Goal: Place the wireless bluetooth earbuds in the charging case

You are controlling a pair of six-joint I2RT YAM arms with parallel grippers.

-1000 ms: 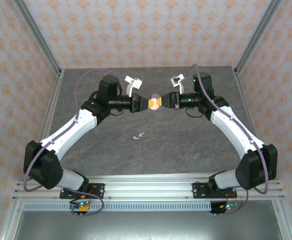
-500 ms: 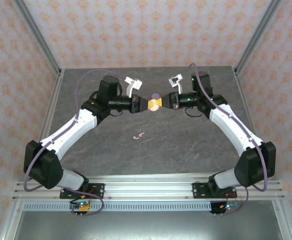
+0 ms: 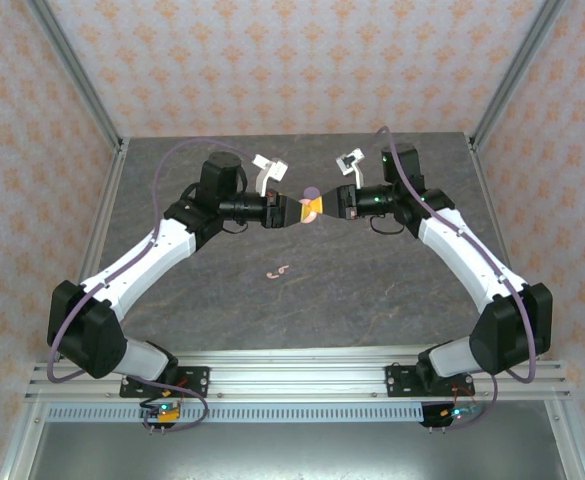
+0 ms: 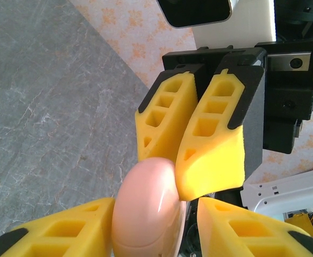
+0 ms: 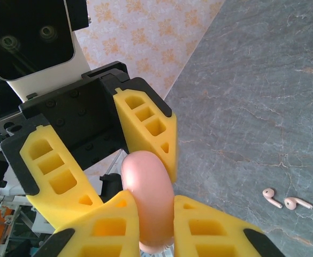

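Note:
A rounded pale pink charging case (image 3: 311, 193) hangs in mid-air above the back middle of the table, where both grippers meet. My right gripper (image 5: 153, 206) is shut on the case (image 5: 148, 198), its yellow pads pressed to both sides. My left gripper (image 4: 156, 214) stands open around the same case (image 4: 145, 209): one pad touches it and a gap shows at the other. From above, the left gripper (image 3: 294, 210) and right gripper (image 3: 322, 207) face each other tip to tip. Two pale pink earbuds (image 3: 277, 270) lie loose on the table nearer the bases, also seen from the right wrist as earbuds (image 5: 284, 201).
The grey stone-patterned table (image 3: 372, 290) spreads around the earbuds. Patterned walls and metal posts (image 3: 77, 75) enclose the back and sides. A rail (image 3: 292, 385) with both arm bases runs along the near edge.
The right gripper closed on the case half a second back. The left jaws have just spread apart from it, and the left gripper has moved slightly right.

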